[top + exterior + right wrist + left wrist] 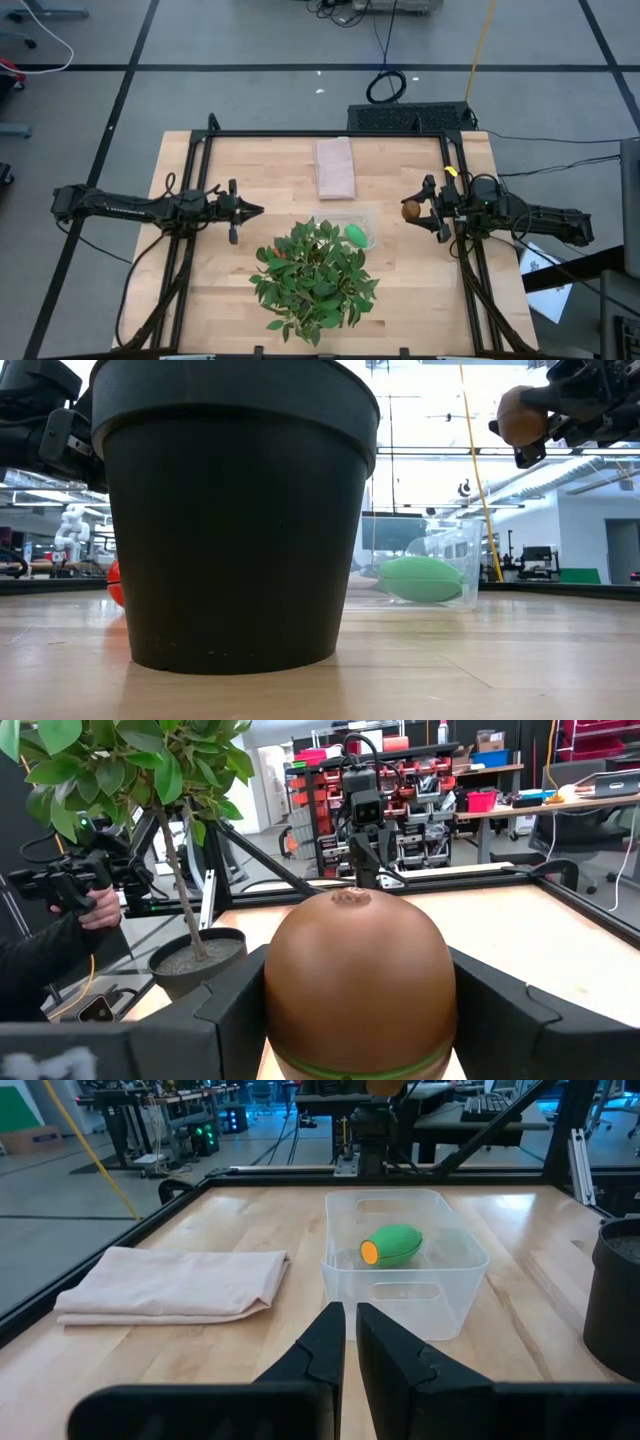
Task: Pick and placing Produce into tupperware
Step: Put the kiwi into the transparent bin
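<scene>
My right gripper (418,211) is shut on the brown kiwi-like ball (411,210) well above the table, right of the tupperware; the low view shows the ball (518,415) high up. The clear tupperware (372,222) stands mid-table with the bright green oval (357,235) lying on its floor, as the left wrist view (392,1245) shows. The small red piece (114,582) rests on the table behind the plant pot. My left gripper (252,211) is shut and empty, left of the tub, pointing at it. My right gripper pinches the kiwi ball by two opposite sides (285,990) between its two fingers (230,1010). The fingers lie level, pointing toward the table's left. The ball is lifted clear of the table, its stem end up.
A big leafy plant (315,275) in a black pot (235,510) stands near the front, just before the tub. A pinkish-beige folded cloth (335,167) lies at the far middle. A person holding a device (85,895) shows beyond the table.
</scene>
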Tool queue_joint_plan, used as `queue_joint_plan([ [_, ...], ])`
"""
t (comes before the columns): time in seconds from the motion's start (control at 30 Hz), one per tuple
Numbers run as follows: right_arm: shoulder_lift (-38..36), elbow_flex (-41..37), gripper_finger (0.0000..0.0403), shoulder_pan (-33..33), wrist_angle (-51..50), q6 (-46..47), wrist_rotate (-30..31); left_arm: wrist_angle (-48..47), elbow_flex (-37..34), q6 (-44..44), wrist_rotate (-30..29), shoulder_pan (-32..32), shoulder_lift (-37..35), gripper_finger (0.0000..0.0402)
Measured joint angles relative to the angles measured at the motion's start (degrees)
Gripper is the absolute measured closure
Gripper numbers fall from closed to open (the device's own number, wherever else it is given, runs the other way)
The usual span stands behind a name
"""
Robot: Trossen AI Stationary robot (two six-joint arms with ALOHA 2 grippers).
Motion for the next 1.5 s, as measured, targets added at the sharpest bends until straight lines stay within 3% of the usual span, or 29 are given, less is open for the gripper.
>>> queue_joint_plan([
  [0.6, 0.0, 0.0, 0.0165, 0.0, -0.5, 0.7, -0.1, 0.0, 0.0, 0.0, 0.0, 0.0, 0.0, 0.0371],
  [0.77, 1.4, 0.0, 0.0165, 0.0, -0.3, 1.5, 3.1, 0.0, 0.0, 0.0, 0.0, 0.0, 0.0, 0.0371],
  [1.03, 9.6, 0.6, 0.0166, 0.0, 4.5, 3.2, 2.6, 0.0, 0.0, 0.1, -2.0, 0.0, 0.0, 0.0371],
  [1.5, 24.9, 9.4, 0.0168, -0.1, 4.2, -0.5, 1.1, 0.0, 0.0, 0.4, -2.0, 0.0, 0.0, 0.0371],
])
